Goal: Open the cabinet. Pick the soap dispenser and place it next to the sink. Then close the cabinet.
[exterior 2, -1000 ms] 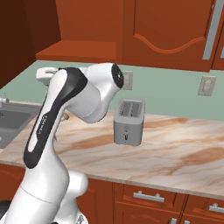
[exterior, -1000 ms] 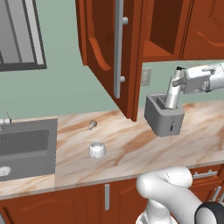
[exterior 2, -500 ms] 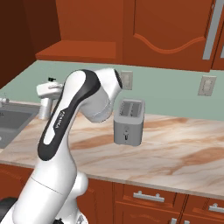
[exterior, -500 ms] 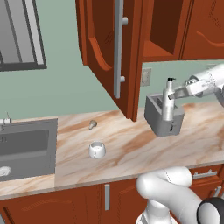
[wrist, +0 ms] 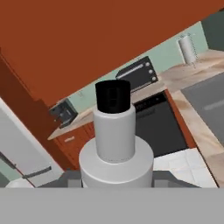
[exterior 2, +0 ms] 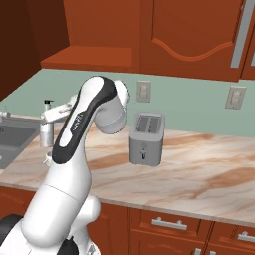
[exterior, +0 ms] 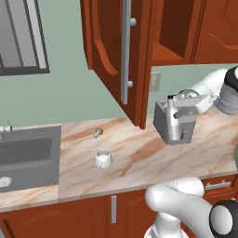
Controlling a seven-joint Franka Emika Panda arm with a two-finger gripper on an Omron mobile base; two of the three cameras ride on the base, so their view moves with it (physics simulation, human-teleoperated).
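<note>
The soap dispenser (exterior: 171,123), a slim grey bottle with a black pump top, hangs in the air in front of the toaster, above the counter. My gripper (exterior: 177,110) is shut on its upper part. In the right base view the soap dispenser (exterior 2: 46,133) and my gripper (exterior 2: 52,117) sit above the counter's left end, close to the sink (exterior 2: 11,145). The hand view looks along the soap dispenser (wrist: 116,151) from close up. The cabinet (exterior: 173,33) stands open, its arched door (exterior: 109,62) swung out toward me. The sink (exterior: 25,158) lies far left.
A grey toaster (exterior: 163,122) stands on the marble counter (exterior: 135,158) behind the held bottle, seen also as the toaster (exterior 2: 147,138). A squat white cup (exterior: 103,159) and a small object (exterior: 98,132) sit between toaster and sink. A small faucet (exterior: 5,129) is at the sink's back.
The arm has swung left and a little down with the soap dispenser held, away from the open cabinet and across the front of the toaster. Nothing else moved.
</note>
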